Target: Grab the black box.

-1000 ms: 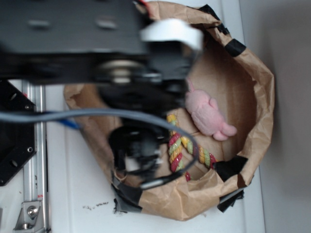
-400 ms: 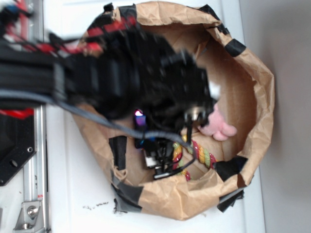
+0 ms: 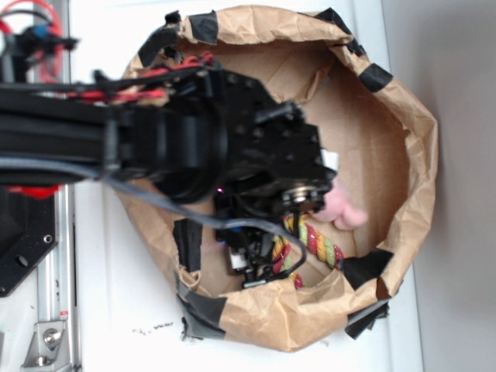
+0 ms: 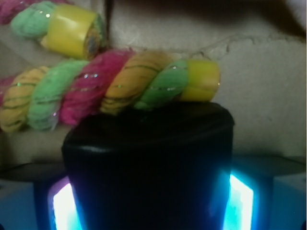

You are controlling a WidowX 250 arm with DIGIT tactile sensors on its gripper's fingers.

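The black box (image 4: 148, 143) fills the lower middle of the wrist view, glossy and dark with rounded top edges. My gripper (image 4: 151, 191) is down around it, and a glowing blue pad (image 4: 240, 201) presses against each of its sides, so the gripper is shut on it. In the exterior view the gripper (image 3: 246, 252) reaches into the lower left of the brown paper bag (image 3: 403, 155), and the arm hides the box there. A pink, yellow and green rope toy (image 4: 110, 91) lies just behind the box, touching its far edge.
A pink plush toy (image 3: 342, 209) lies in the bag to the right of the arm, next to the rope toy (image 3: 314, 240). The bag's crumpled, black-taped walls stand close on all sides. A black plate (image 3: 23, 240) and a metal rail (image 3: 58, 271) lie left of the bag.
The arm has swung down from close to the camera into the bag, and the gripper has settled at the bag's lower left. The plush is now more covered by the arm.
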